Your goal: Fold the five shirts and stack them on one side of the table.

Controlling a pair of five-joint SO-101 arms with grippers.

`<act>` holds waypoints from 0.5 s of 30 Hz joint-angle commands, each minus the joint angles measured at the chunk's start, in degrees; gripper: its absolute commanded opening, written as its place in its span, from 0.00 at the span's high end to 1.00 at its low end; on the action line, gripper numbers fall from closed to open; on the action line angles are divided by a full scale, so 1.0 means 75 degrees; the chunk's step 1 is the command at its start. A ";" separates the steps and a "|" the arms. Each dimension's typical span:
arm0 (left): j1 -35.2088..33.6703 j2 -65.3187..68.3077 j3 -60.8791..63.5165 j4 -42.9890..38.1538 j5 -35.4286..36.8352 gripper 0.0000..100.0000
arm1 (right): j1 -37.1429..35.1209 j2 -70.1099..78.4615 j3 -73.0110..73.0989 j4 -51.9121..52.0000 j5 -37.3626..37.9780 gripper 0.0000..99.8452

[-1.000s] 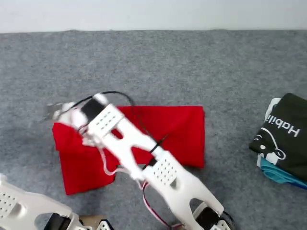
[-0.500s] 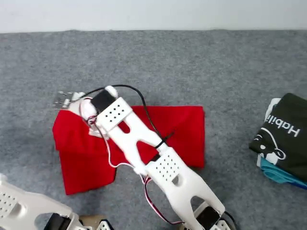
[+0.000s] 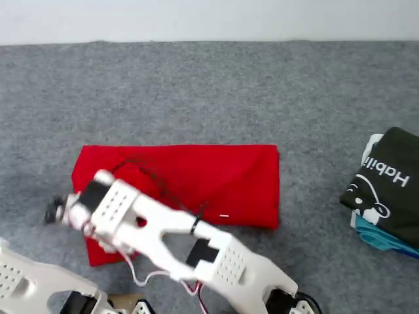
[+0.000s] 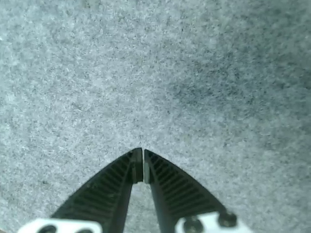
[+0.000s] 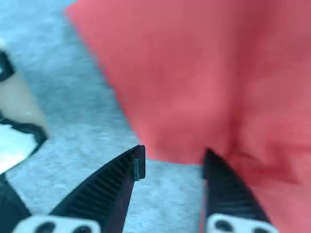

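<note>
Right hand (image 5: 172, 162) apart at edge of red shirt (image 3: 196, 180); left hand (image 4: 143, 166) together, above grey table (image 4: 146, 73)

Spread claw (image 5: 174, 158) apparently straddles red shirt (image 5: 194, 73) edge.

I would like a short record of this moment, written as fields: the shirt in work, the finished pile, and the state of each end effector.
shirt in work: red cloth shirt, partly folded, lying flat mid-way across the grey felt table
pile: folded dark shirt with white print on top of a teal shirt, at the right side of the high view
right end effector: open, at the red shirt's edge, gripping nothing
left end effector: shut, empty, over bare felt
</note>
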 commanded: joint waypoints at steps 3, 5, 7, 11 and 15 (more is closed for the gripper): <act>0.0012 -0.0527 -0.0029 -0.0152 -0.0047 0.99 | -0.0592 0.0193 0.0012 -0.0557 -0.0070 0.74; -0.0012 -0.0527 -0.0029 -0.0152 -0.0047 0.99 | -0.0709 0.0522 0.0012 -0.0826 -0.0059 0.74; -0.0023 -0.0527 -0.0029 -0.0152 -0.0047 0.99 | -0.0721 0.0791 0.0012 -0.1073 -0.0059 0.74; -0.0117 -0.0527 -0.0029 -0.0152 -0.0059 0.99 | -0.0686 0.1073 0.0000 -0.1330 -0.0059 0.75; -0.0141 -0.0516 -0.0029 -0.0152 -0.0059 0.99 | -0.0615 0.1084 0.0000 -0.1448 -0.0059 0.84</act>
